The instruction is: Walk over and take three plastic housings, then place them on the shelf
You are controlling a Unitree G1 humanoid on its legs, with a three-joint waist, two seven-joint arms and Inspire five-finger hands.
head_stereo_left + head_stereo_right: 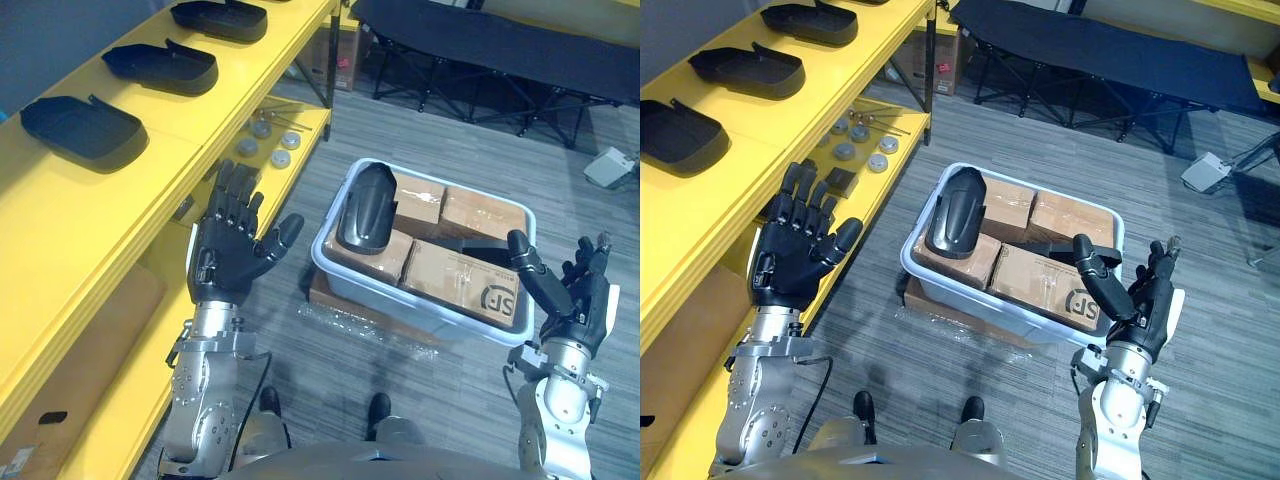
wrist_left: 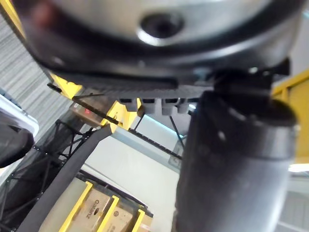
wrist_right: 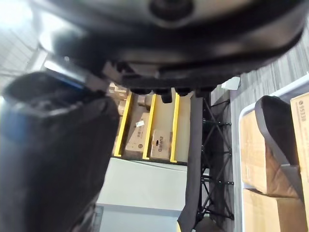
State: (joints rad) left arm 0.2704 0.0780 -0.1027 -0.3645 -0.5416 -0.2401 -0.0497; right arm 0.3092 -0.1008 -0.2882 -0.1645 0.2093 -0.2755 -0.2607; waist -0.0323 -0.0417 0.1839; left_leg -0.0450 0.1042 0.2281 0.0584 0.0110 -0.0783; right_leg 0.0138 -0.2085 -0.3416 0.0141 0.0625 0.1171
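Four black plastic housings lie in a row on the yellow shelf's top board (image 1: 60, 200): one nearest me (image 1: 84, 128), two in the middle (image 1: 160, 65), one at the far end (image 1: 219, 18). Another black housing (image 1: 366, 207) rests on cardboard boxes inside a pale grey bin (image 1: 420, 305) on the floor. My left hand (image 1: 228, 248) is raised beside the shelf's edge, fingers straight and spread, holding nothing. My right hand (image 1: 572, 288) hovers at the bin's near right corner, open and empty. The housing in the bin (image 3: 280, 135) also appears in the right wrist view.
Cardboard boxes (image 1: 462, 275) fill the bin, which sits on a flat carton. Small round metal parts (image 1: 268, 143) and rods lie on the lower shelf board. A black folding cot (image 1: 500, 50) stands at the back, with a white box (image 1: 608, 166) on the floor to the right.
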